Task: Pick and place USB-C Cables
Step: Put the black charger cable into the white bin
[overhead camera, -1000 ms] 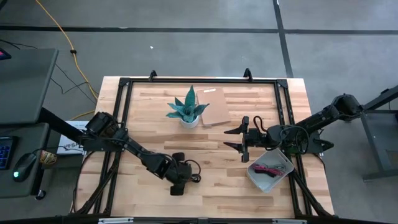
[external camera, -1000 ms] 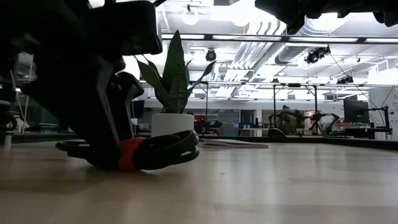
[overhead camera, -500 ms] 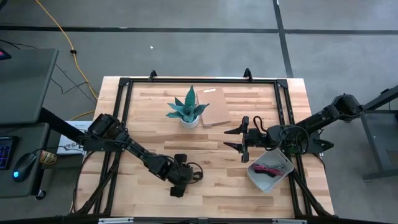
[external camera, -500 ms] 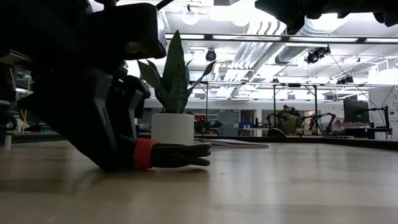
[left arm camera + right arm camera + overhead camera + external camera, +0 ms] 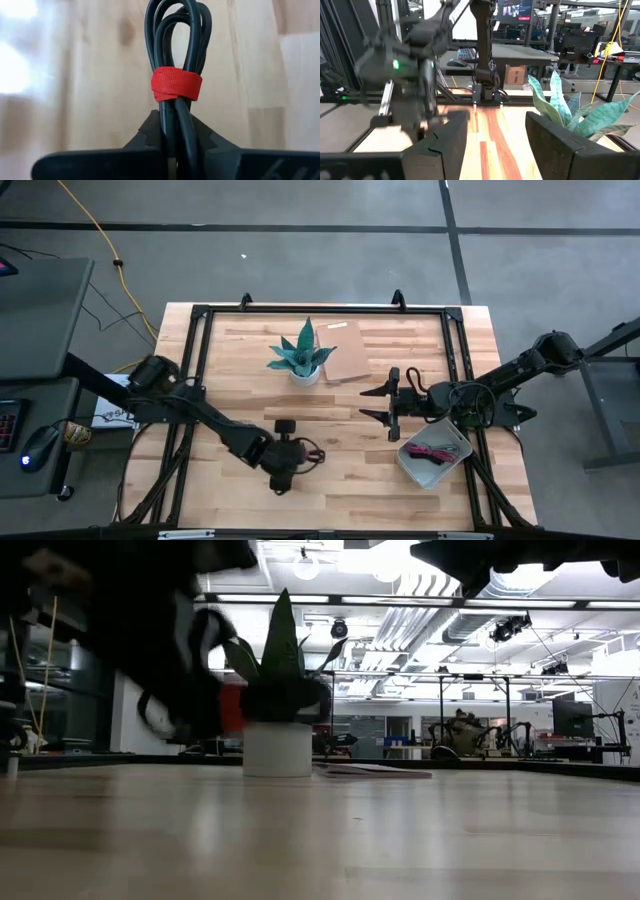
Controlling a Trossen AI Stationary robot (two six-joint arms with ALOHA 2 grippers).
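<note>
One red-and-black USB-C cable [image 5: 177,85], a black bundle bound by a red strap, sits clenched in my left pincer [image 5: 285,463] and hangs clear of the bench [image 5: 350,490] at its near middle. The step in hand is the carry. Next I must bring it to my right pincer, which waits spread beside the grey tray [image 5: 408,460] at the right, where other cables, apparently pink and silver, already lie.
</note>
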